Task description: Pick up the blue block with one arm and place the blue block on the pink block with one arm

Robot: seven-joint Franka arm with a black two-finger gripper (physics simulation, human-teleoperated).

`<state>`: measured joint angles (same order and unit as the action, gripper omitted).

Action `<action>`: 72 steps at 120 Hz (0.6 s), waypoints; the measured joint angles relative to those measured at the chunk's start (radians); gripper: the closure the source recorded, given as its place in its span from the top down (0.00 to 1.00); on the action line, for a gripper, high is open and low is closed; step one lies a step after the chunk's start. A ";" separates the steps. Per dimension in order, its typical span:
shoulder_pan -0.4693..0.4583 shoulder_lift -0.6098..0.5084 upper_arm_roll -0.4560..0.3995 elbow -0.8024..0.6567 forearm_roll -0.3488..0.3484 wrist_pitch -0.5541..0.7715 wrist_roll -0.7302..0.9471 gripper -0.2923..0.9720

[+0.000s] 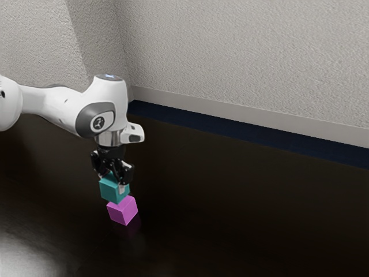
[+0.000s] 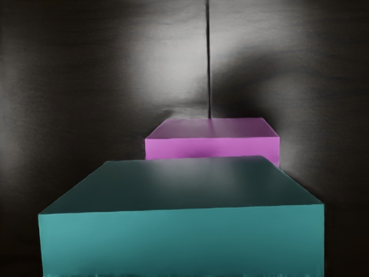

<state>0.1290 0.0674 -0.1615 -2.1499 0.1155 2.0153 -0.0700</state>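
A teal-blue block [image 1: 113, 190] hangs between the fingers of my black gripper [image 1: 116, 183], which is shut on it. Just below and slightly toward the exterior view's right sits the pink block [image 1: 122, 210] on the dark table. The blue block's lower edge looks very close to the pink block's top, partly overlapping it; I cannot tell whether they touch. In the wrist view the blue block [image 2: 181, 219] is large right under my hand, with the pink block [image 2: 212, 138] just beyond it.
The dark glossy table [image 1: 242, 219] stretches toward the exterior view's right. A grey wall with a white skirting and a dark blue strip [image 1: 248, 130] runs behind it.
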 joint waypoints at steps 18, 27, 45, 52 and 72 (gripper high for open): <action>-0.001 0.011 0.000 0.002 0.002 0.001 0.005 0.53; -0.005 0.015 0.000 0.002 0.003 0.002 0.007 0.53; -0.004 0.016 0.000 0.002 0.004 0.002 0.011 0.53; -0.003 0.015 -0.001 0.002 0.004 0.002 0.012 0.53; -0.005 0.012 -0.006 0.002 0.002 0.003 0.014 0.53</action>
<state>0.1240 0.0790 -0.1673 -2.1480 0.1171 2.0179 -0.0557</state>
